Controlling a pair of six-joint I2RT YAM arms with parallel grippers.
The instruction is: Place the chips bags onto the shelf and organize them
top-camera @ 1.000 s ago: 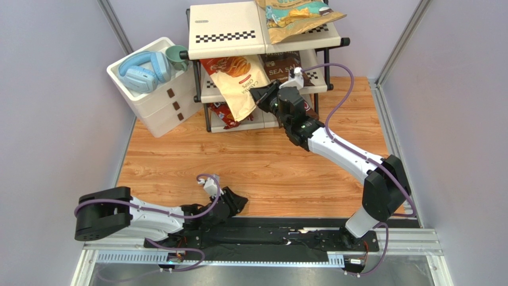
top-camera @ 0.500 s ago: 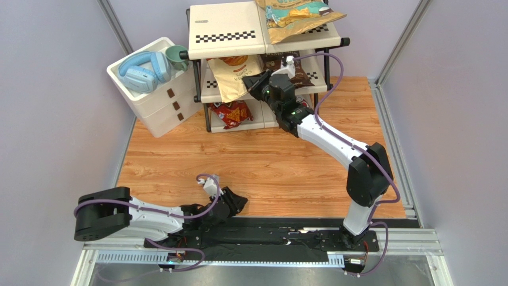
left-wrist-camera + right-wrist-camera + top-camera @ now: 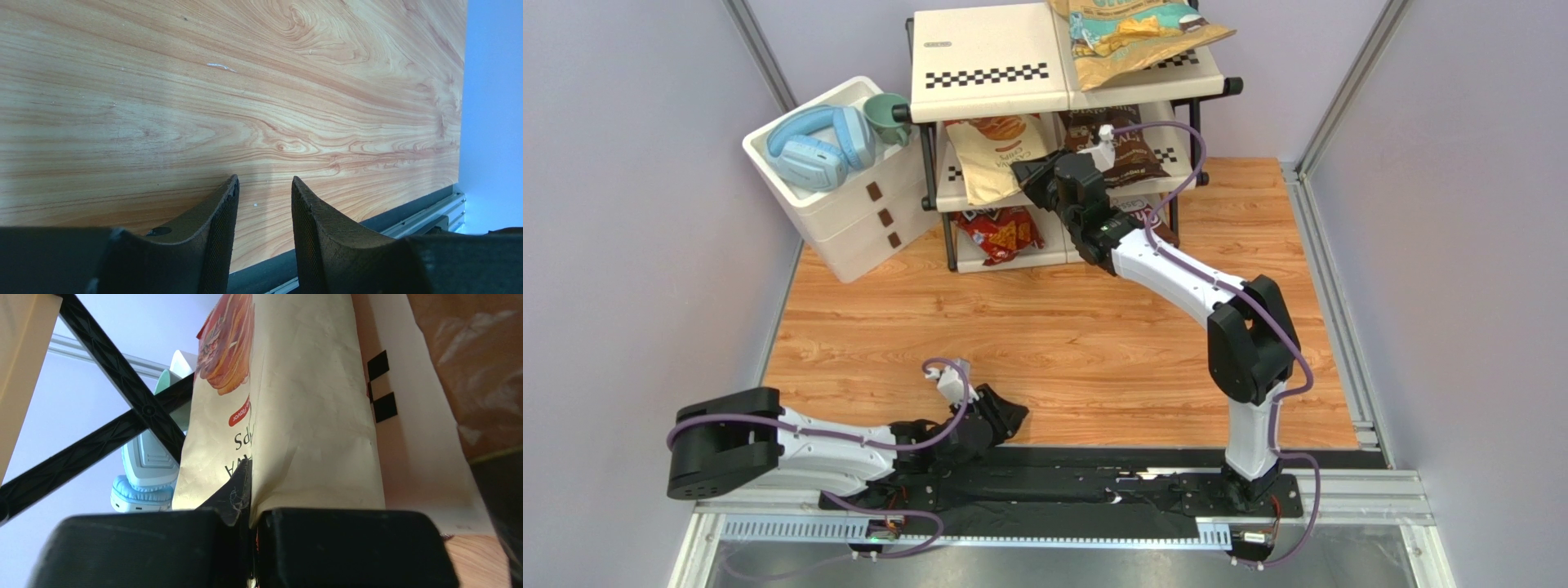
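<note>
Cream chips bag (image 3: 993, 150), pinched in our right claw (image 3: 1024, 174), is partway onto the middle tier of the shelf (image 3: 989, 61); others we see are shelved. Left claw (image 3: 263, 202) spread, empty.

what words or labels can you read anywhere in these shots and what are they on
Little text reads whole in any view.
cream bag, held by the right gripper: large dark letters, partly hidden, "CHIPS" readable; the print on its red tag reads "Flavor".
dark brown bag: white print, too small and partly hidden.
red bag: logo blurred.
tan-and-teal bag: print blurred.
shelf, top tier: small mark, unreadable.
</note>
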